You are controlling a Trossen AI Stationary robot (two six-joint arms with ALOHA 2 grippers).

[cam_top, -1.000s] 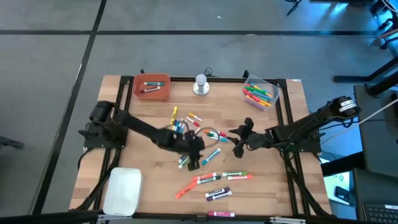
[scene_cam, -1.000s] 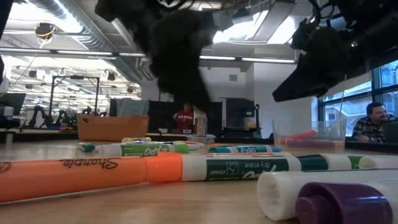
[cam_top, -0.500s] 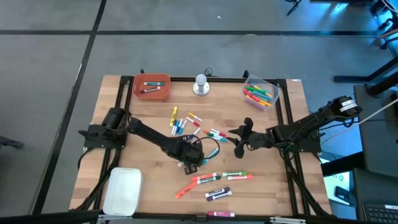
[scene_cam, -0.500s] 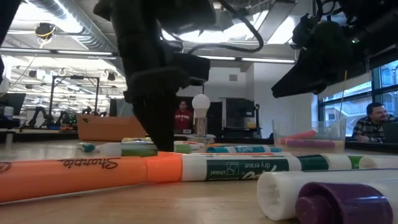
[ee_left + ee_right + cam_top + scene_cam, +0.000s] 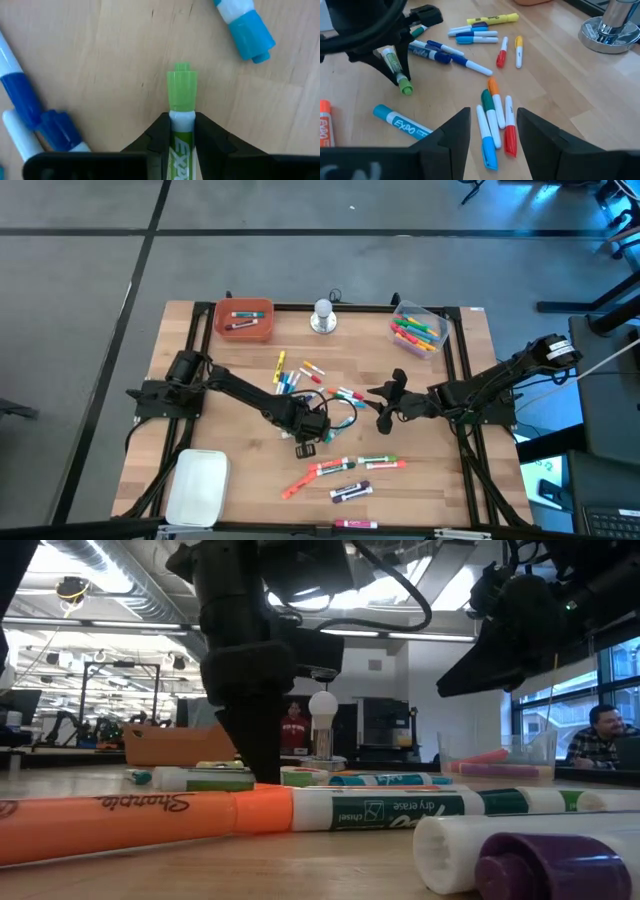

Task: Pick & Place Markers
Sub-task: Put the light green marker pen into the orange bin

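Many coloured markers lie scattered on the wooden table. One white marker with a green cap lies flat on the wood, and my left gripper stands over it, pointing steeply down and shut on it; the right wrist view shows this marker too. My right gripper hangs open above the table to the right of the middle, over a red, an orange, a green and a blue marker, touching nothing. My left gripper pinches the marker's white barrel just behind the green cap, one finger on each long side. The fingers come from above, slanting down, and lie across the marker. The marker rests flat on the table, its cap sticking out past the fingertips.
An orange bin at the far left and a clear bin at the far right hold markers. A silver knob stands between them. A white tray lies near left. A blue Expo marker and orange markers lie close by.
My left gripper has come down to the table top and tipped to point more steeply down, ending at the green-capped marker. The markers have stayed where they lay.
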